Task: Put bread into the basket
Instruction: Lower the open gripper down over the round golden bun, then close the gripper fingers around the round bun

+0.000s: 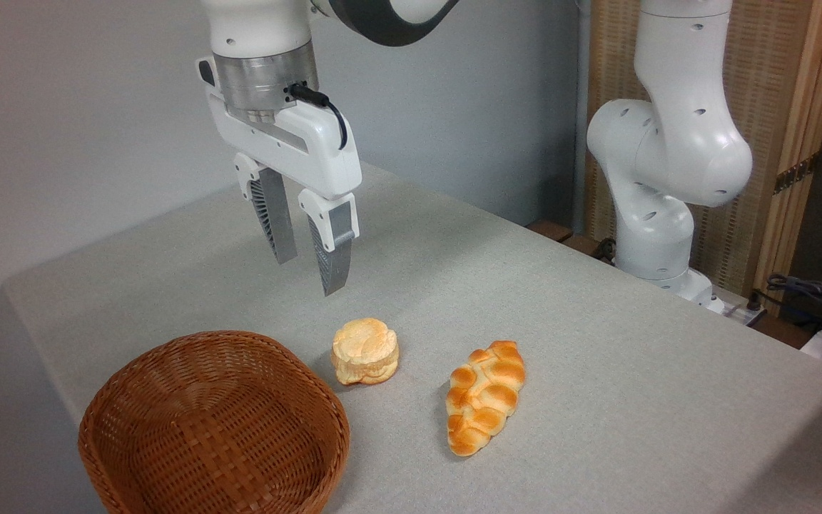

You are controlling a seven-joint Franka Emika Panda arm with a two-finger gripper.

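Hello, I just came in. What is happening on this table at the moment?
A white robot arm holds its gripper open in the air above the table, carrying nothing. Just below it lies a small round bread roll, untouched. Left of the roll stands a brown wicker basket with nothing inside. A braided loaf lies to the right of the roll. So the roll is not yet picked up, and it looks like the next thing to be grasped.

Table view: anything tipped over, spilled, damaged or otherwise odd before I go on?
Nothing stands out. The basket sits upright and holds nothing, the round roll lies on the table just right of its rim, and the braided loaf lies further right, apart from it. The gripper hangs open above the roll, touching nothing.
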